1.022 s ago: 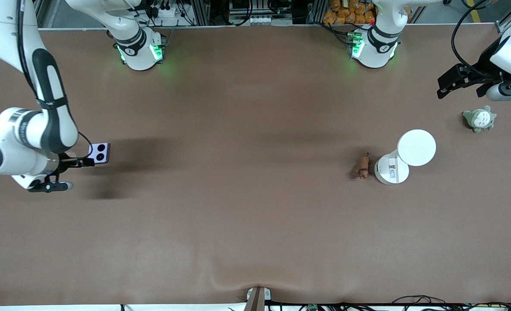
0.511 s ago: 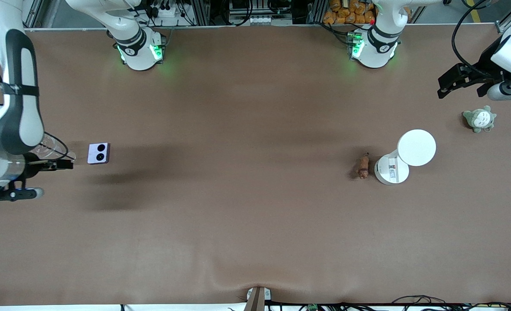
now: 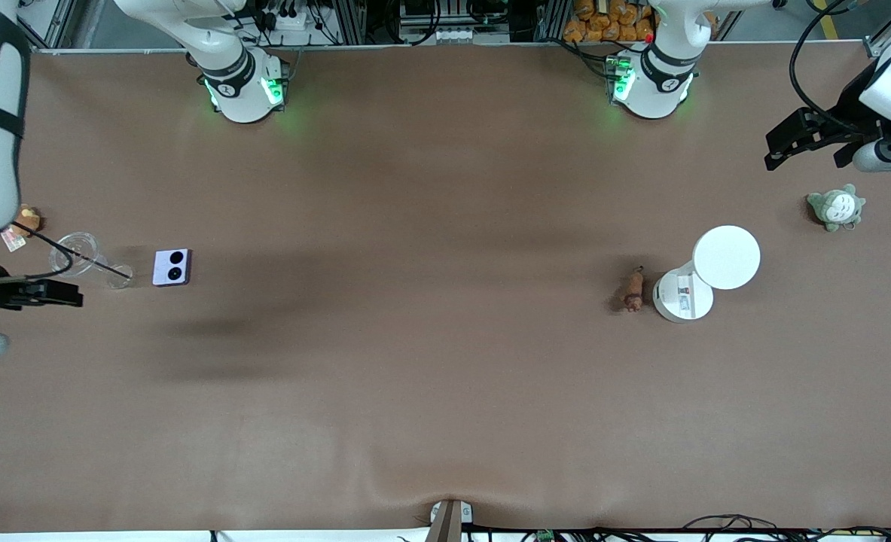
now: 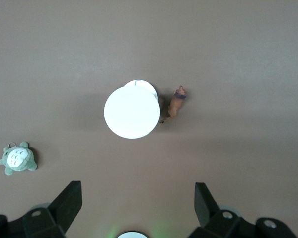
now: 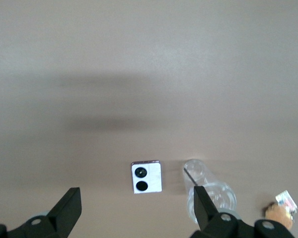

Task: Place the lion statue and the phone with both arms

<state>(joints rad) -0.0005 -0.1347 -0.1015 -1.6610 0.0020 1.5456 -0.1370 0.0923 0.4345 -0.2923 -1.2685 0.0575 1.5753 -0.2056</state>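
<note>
Since the earlier frames, my right arm has swung out toward its own end of the table, uncovering a clear plastic cup lying on its side and a small brown plush toy with a tag; nothing else on the table has shifted.

Right gripper: raised, over the table's edge at the right arm's end, fingers spread wide and holding nothing. In the right wrist view both fingers frame the phone on the tabletop below.

Phone: pale lilac, nearly square, two black camera circles facing up, flat on the brown table. It lies just beside the cup, on the side toward the left arm's end, and apart from the right gripper.

Left gripper: high over the left arm's end of the table, jaws wide and empty, as the left wrist view confirms.

Lion statue: reddish-brown figurine, resting on the table just beside the base of a white round-topped stand, perhaps a small lamp; I cannot tell whether the two touch.

Grey-green plush: on the table, farther from the front camera than the stand and nearer the left arm's end, well apart from the lion statue.
</note>
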